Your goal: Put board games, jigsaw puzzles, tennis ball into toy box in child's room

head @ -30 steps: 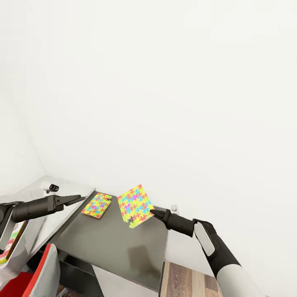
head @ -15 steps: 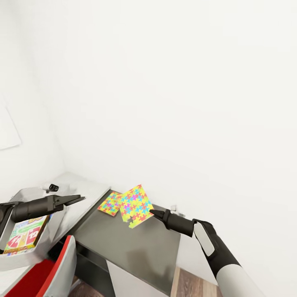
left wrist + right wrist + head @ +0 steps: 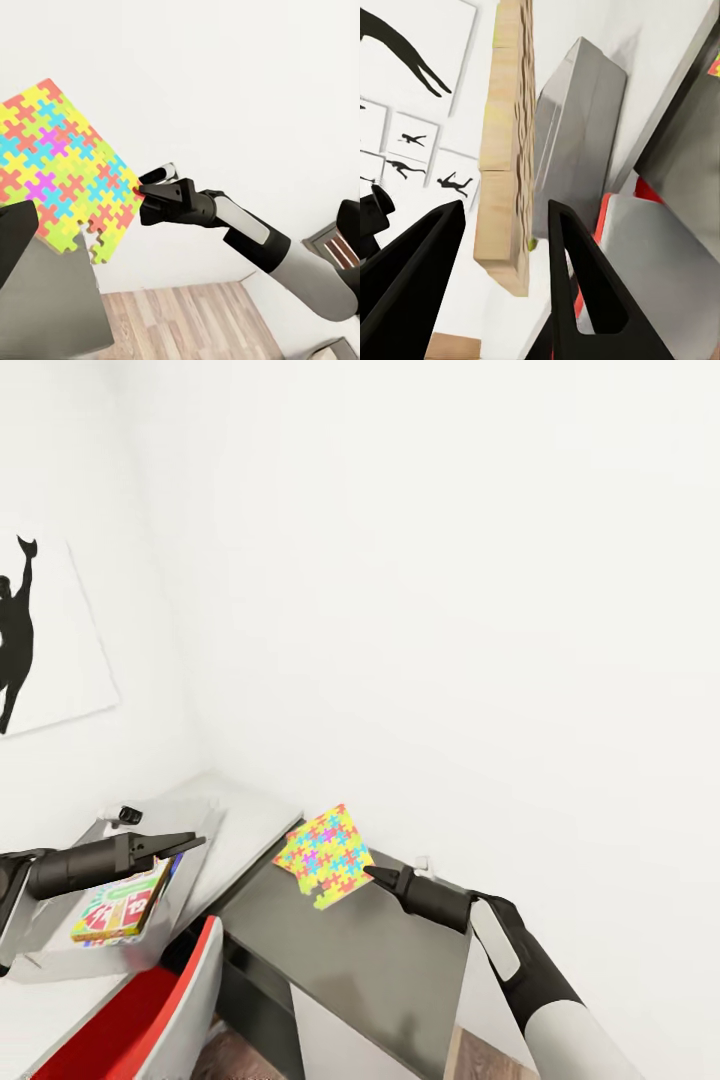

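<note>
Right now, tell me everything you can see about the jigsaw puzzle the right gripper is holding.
The jigsaw puzzle is a thin flat square printed with interlocking pieces in yellow, green, pink, blue and orange. The right gripper pinches it at one edge and holds it tilted in the air above the dark-grey wing of the table, touching nothing else. One corner shows a notch where pieces are missing. Seen edge-on from the right wrist, its side looks like light tan wood.
</note>
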### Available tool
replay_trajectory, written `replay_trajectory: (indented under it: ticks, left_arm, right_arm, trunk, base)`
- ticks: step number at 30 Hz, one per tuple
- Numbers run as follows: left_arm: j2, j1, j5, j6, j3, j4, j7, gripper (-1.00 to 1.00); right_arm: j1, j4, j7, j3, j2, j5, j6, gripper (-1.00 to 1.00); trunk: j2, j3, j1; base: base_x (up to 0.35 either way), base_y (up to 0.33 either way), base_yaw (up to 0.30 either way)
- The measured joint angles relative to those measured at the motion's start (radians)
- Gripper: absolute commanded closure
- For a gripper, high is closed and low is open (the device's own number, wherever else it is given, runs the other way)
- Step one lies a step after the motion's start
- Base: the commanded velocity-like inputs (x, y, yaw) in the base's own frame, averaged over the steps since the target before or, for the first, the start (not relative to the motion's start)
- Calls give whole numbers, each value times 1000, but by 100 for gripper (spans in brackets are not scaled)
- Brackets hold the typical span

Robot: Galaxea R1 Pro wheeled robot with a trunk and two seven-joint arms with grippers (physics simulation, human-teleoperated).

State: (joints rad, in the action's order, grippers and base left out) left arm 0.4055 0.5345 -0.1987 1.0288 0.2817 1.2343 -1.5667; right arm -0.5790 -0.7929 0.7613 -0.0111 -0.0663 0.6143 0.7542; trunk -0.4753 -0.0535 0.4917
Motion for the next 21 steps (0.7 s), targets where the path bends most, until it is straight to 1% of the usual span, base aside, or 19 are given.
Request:
replay_trajectory:
  ticks: [11,15,21]
  left_arm:
    - [1,0,1,-1,1,-1,0,-100]
    - [1,1,0,-1,2,0,0,-100]
    - [2,1,0,-1,5,0,0,-100]
  right_arm:
    - [0,0,0,0,1,-1,0,100]
    - [-1,0,-1,1,-3,-2,-2,100]
    - [-1,0,0,0,0,-1,-1,100]
  trunk:
    - [76,44,-42]
    - [76,48,-42]
    - [76,53,-42]
  base:
    - [0,0,244]
    - [0,0,244]
    - [0,0,244]
